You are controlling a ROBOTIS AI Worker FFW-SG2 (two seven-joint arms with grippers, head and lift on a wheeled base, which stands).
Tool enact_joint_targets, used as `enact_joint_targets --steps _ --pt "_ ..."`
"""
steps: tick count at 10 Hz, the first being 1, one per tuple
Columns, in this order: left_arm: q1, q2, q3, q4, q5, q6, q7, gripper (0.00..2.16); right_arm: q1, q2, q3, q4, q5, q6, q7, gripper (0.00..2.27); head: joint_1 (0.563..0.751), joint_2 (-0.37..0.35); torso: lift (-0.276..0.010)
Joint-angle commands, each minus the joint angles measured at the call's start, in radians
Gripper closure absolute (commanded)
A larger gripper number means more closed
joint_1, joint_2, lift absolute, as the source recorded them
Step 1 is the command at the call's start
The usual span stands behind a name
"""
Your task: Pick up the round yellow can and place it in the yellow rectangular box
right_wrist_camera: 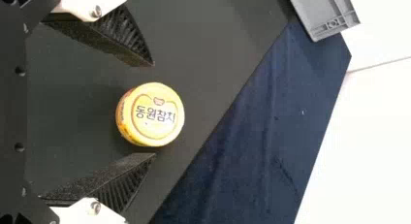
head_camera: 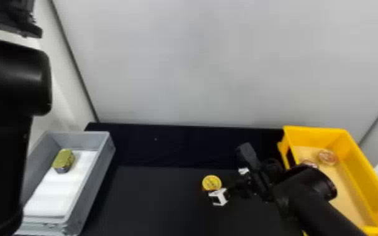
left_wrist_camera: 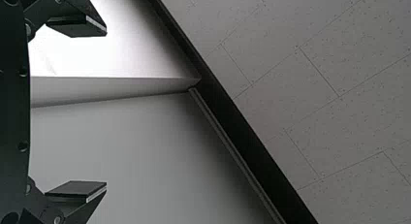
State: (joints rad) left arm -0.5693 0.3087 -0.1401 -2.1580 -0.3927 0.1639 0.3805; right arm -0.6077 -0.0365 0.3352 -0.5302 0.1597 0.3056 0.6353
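The round yellow can point(head_camera: 212, 183) rests on the dark table, right of centre in the head view, beside my right gripper point(head_camera: 221, 182). In the right wrist view the can point(right_wrist_camera: 154, 114) lies between the open fingertips of my right gripper point(right_wrist_camera: 154, 109), with a gap on each side. The yellow rectangular box point(head_camera: 359, 169) stands at the right, partly behind my right arm. My left arm point(head_camera: 12, 81) is raised at the far left; its gripper point(left_wrist_camera: 105, 109) is open with nothing between the fingers.
A grey bin point(head_camera: 94, 175) at the left holds a white sheet point(head_camera: 51, 194) and a greenish-gold block-shaped can point(head_camera: 63, 160). Two round reddish items, one at the box's back point(head_camera: 327, 157), lie in the yellow box. A pale wall point(head_camera: 197, 62) rises behind the table.
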Motion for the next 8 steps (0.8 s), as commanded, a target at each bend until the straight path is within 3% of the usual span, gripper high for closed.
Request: enact_joint_targets --steps 1,8 --pt "-0.001 -0.002 -0.003 0.003 0.002 -0.006 0.000 0.15 -0.001 0.001 0.001 0.009 -0.003 -0.003 -0.001 0.14 0.663 0.054 -0.010" --pt "-0.006 -0.006 -0.009 0.012 0.002 -0.017 0.002 0.15 -0.003 0.006 0.010 0.024 -0.003 -0.011 -0.032 0.24 0.663 0.054 -0.010"
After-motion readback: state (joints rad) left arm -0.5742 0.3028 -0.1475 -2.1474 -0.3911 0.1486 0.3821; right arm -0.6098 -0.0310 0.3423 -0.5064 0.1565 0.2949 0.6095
